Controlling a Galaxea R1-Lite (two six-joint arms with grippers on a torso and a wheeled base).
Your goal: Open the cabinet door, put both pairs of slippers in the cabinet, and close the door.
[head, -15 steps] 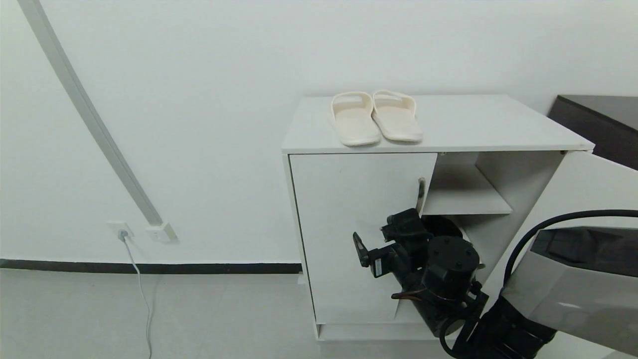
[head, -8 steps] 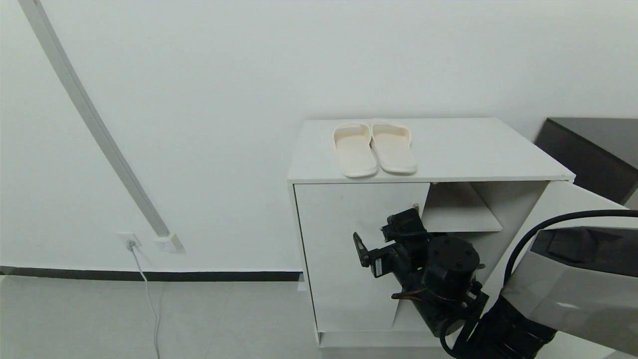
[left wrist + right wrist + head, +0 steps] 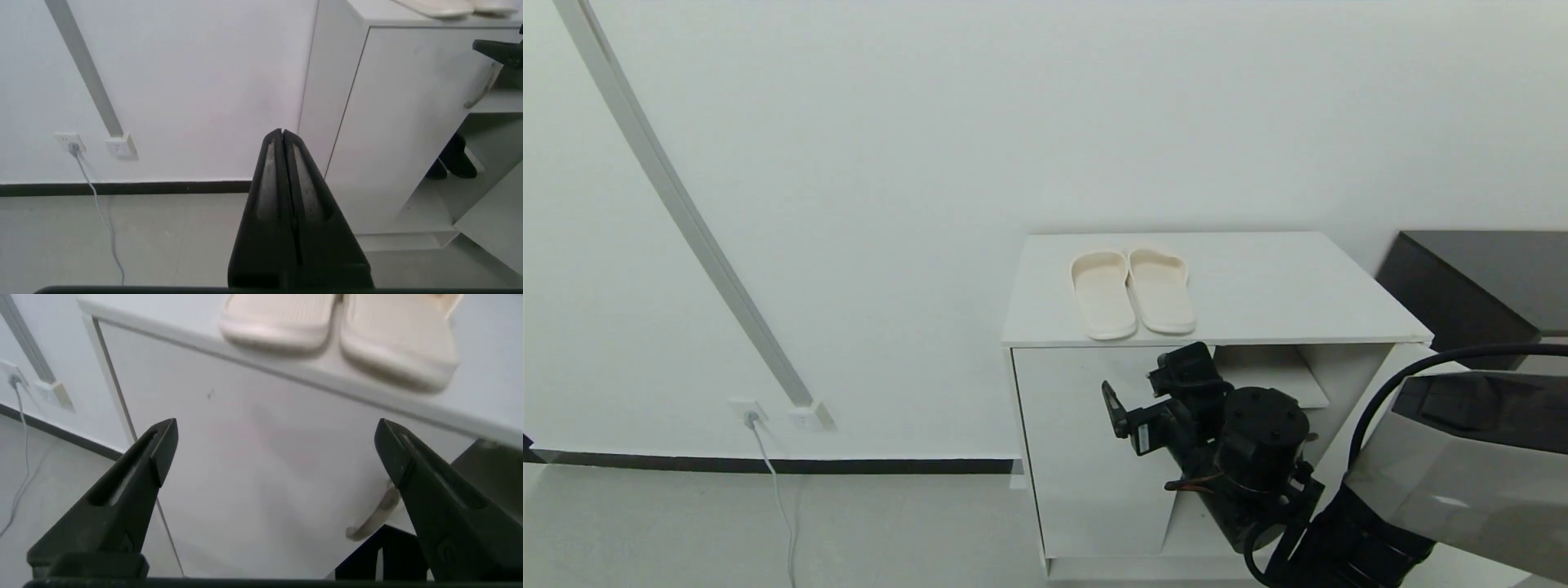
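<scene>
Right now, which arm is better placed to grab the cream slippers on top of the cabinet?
Probably the right. The right gripper is open and faces the cabinet front just below the slippers. The left gripper is shut and stands off to the cabinet's left side.

Setting: plain indoor room, furnished like a home entryway.
Walls: bare white wall; a grey cable conduit runs slantwise down to a socket with a cord plugged in.
Floor: pale floor, edged by black skirting.
Furniture: white shoe cabinet against the wall, cream slippers on top; dark unit beside it.
</scene>
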